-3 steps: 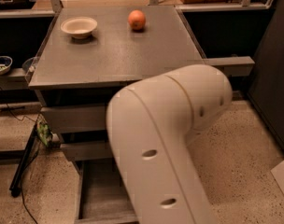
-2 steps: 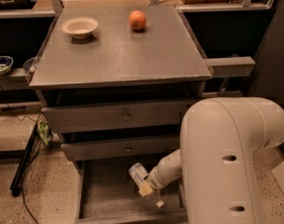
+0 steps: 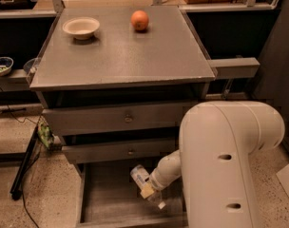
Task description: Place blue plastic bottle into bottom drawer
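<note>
Blue plastic bottle [image 3: 139, 174] tilted, clamped btwn gripper [image 3: 149, 192] fingers; over open bottom drawer [image 3: 104, 198].

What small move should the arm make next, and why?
Probably lower a little. The end effector is inside the open bottom drawer with the bottle at its tip, seemingly just above the drawer floor, so setting it down comes next.

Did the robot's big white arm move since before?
Yes. The arm swung right: earlier it covered the drawer knobs, now it sits right of them, gripper by the blue plastic bottle over the bottom drawer.
</note>
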Controlling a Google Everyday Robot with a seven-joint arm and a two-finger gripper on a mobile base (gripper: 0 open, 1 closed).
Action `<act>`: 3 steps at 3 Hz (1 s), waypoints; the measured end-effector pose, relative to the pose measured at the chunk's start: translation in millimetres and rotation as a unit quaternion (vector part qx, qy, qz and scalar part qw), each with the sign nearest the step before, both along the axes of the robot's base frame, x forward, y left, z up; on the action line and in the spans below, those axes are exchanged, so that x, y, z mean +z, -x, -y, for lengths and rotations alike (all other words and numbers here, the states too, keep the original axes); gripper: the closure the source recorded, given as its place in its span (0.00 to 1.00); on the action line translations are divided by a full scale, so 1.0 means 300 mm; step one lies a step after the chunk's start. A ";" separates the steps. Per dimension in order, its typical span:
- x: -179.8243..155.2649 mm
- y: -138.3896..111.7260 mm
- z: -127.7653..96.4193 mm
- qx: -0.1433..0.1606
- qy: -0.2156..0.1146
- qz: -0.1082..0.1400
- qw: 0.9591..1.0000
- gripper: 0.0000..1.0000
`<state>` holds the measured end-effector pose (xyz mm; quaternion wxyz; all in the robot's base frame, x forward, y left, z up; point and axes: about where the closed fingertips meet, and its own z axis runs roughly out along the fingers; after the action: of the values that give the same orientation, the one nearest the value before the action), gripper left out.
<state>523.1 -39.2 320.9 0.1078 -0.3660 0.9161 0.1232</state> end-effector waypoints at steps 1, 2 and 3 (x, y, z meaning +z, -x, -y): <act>-0.075 -0.014 0.028 -0.022 0.003 -0.015 1.000 1.00; -0.164 -0.037 0.081 -0.049 0.011 -0.031 0.998 1.00; -0.164 -0.037 0.081 -0.049 0.011 -0.031 0.998 1.00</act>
<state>534.3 -63.5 271.7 0.0808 -0.3179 0.9372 0.1188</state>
